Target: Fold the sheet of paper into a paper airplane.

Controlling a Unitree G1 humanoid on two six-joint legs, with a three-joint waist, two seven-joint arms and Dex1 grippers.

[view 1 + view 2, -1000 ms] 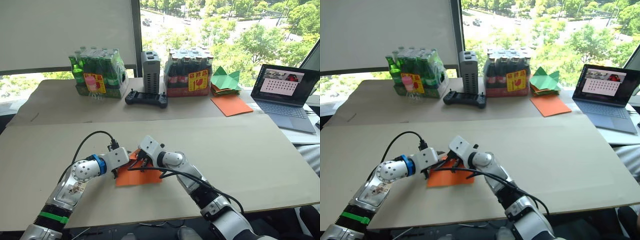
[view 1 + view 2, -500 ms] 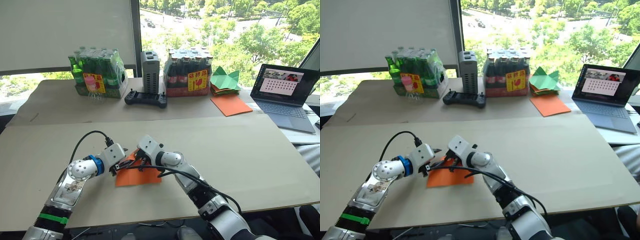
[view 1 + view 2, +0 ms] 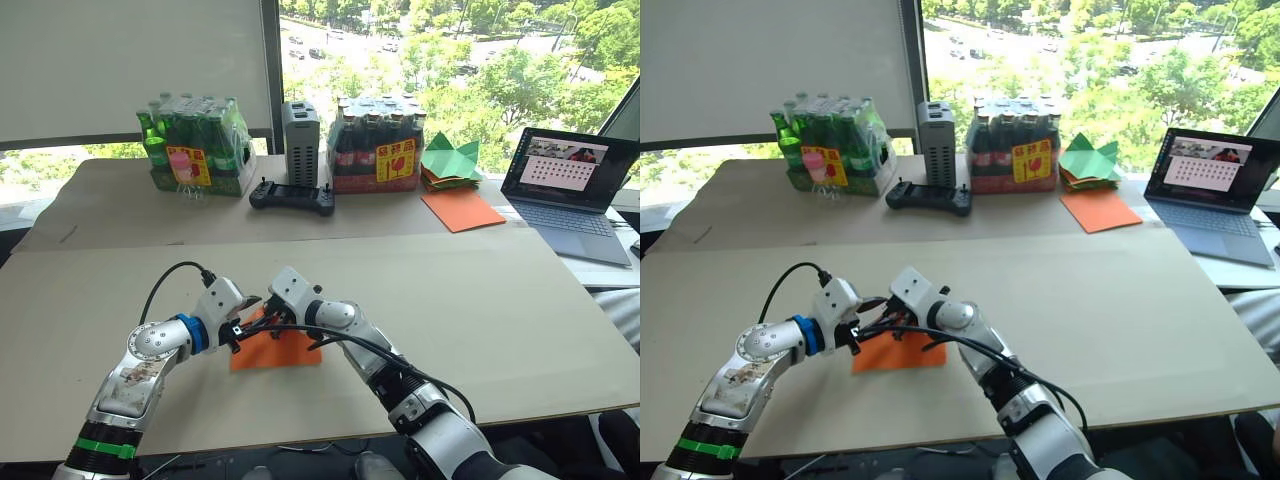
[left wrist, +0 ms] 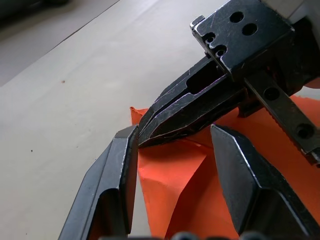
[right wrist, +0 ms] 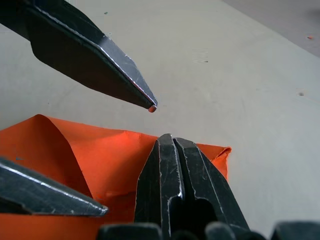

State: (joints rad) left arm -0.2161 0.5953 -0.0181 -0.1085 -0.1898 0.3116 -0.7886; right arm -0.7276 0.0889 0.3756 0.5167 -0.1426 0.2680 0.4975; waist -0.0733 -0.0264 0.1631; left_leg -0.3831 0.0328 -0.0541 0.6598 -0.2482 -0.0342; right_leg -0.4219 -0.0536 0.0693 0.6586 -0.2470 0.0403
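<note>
One sheet of paper (image 3: 275,350) lies flat on the near-left part of the tan surface (image 3: 480,300), partly folded, with one flap lifted along its left edge. Two hands meet over its far-left corner: the left hand (image 4: 172,142) has its two fingers spread apart, straddling that corner, while the right hand (image 5: 172,150) has its fingers pressed together, tip resting on or just above the paper; whether it pinches a layer is hard to tell. Along the far side stand two shrink-wrapped packs of bottles, a green pack (image 3: 193,145) at left and a dark pack (image 3: 378,143) at right, with one grey box (image 3: 301,130) upright between them and one black controller (image 3: 292,196) lying in front. To the right sit a pile of green paper shapes (image 3: 449,160), one smooth orange sheet (image 3: 462,210) and one open laptop (image 3: 570,190). Behind, a window shows trees and a road, partly covered by a white blind (image 3: 130,60).
</note>
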